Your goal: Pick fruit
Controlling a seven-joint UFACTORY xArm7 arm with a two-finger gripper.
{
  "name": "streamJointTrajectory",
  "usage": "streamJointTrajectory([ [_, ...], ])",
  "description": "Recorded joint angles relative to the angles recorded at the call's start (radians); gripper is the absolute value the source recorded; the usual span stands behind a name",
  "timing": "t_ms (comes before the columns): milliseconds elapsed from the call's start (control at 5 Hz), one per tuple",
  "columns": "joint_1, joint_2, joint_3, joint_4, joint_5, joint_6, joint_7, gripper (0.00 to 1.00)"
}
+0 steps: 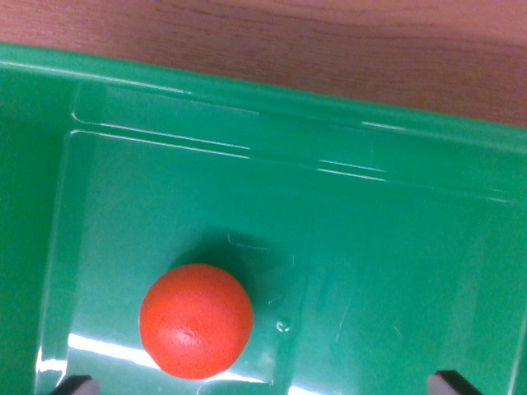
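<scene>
Wrist view, looking steeply down into a green tray (395,247). Your hand (262,385) enters at the 6 o'clock edge; only two dark fingertips show, one at the lower left corner area (76,385) and one at the lower right (454,383). They stand wide apart, so the hand is spread open and holds nothing.

The fruit, an orange-red ball (196,321), rests on the tray floor. It lies between the two fingertips but off centre, much nearer the one on the wrist view's left, at about 10 o'clock from the midpoint of the hand. It touches neither fingertip that you can see. Its lower edge sits just above the level of the tips.

The tray's far wall runs across the 12 o'clock side, tilting down towards the wrist view's right; its left wall rises at 9 o'clock. Beyond the far rim you see the brown wooden worktop (329,41). Bright glare streaks cross the tray floor beside the ball.
</scene>
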Motion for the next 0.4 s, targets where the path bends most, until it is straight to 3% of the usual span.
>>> streamJointTrajectory([
  [200,0.0032,0.016,0.001,-0.031,0.0008,-0.048,-0.014,0.00],
  [400,0.0032,0.016,0.001,-0.031,0.0008,-0.048,-0.014,0.00],
])
